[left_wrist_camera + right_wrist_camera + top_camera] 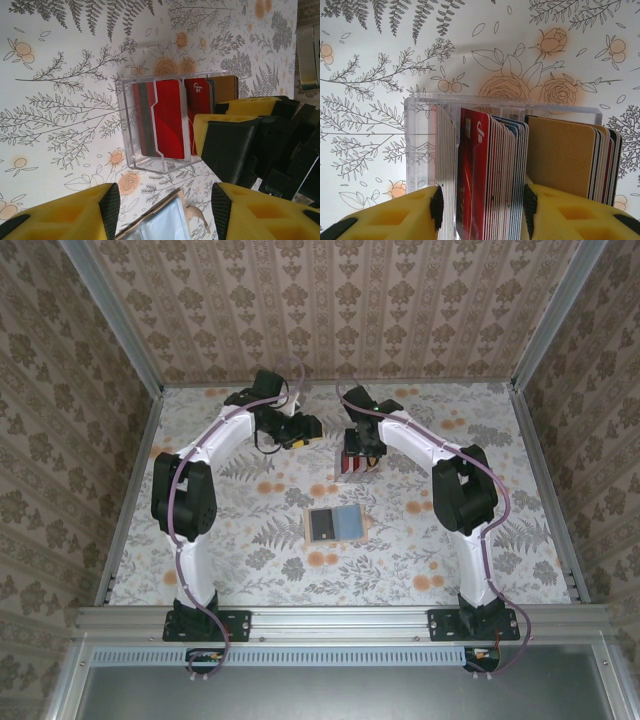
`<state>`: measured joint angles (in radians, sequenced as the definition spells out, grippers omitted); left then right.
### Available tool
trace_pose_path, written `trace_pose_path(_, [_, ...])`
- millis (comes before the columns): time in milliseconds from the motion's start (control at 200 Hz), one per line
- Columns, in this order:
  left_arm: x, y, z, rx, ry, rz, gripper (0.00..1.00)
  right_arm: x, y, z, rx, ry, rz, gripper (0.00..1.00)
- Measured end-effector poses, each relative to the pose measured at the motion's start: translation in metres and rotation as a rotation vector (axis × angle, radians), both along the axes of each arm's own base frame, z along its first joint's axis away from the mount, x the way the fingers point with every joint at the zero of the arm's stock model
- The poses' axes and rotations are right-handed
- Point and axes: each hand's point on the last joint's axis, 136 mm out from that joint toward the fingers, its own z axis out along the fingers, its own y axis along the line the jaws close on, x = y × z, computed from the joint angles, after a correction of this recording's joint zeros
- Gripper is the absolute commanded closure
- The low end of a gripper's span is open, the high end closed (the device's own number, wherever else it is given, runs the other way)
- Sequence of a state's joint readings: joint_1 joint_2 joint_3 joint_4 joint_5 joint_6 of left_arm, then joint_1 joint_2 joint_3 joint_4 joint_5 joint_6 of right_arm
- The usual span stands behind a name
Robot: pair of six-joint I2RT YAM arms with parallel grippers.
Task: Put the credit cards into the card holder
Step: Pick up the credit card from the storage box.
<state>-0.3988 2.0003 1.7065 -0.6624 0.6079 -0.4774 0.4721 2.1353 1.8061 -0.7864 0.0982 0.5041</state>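
Note:
The credit cards (472, 175) stand upright in a clear plastic rack (420, 140): a red one, several pale and blue ones, and a tan-gold one (560, 155) at the right. My right gripper (482, 207) is open and straddles a group of these cards, one pad on each side; a slit between the cards shows they are not squeezed. From above, this gripper (360, 456) hangs over the rack (355, 470). The card holder (335, 525) lies open and flat nearer the arms, grey-blue pockets up. My left gripper (305, 432) hovers left of the rack, open with nothing in it (165, 212).
In the left wrist view the rack (125, 125) holds red cards (167, 120), the right gripper's yellow fingers (215, 130) press in from the right, and a corner of the card holder (160, 227) shows below. Patterned walls and metal rails (130, 490) enclose the floral table (250, 560).

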Motion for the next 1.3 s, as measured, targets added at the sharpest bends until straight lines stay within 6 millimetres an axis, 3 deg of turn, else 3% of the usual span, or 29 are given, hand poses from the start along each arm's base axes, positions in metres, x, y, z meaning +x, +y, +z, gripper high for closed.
trace_pose_path(450, [-0.001, -0.001, 0.001, -0.005, 0.003, -0.003, 0.46, 0.002, 0.027, 0.000, 0.161, 0.009, 0.000, 0.50])
trace_pose_path(1300, [-0.001, -0.001, 0.001, -0.005, 0.003, -0.003, 0.45, -0.001, 0.030, -0.010, 0.192, 0.026, 0.018, 0.50])
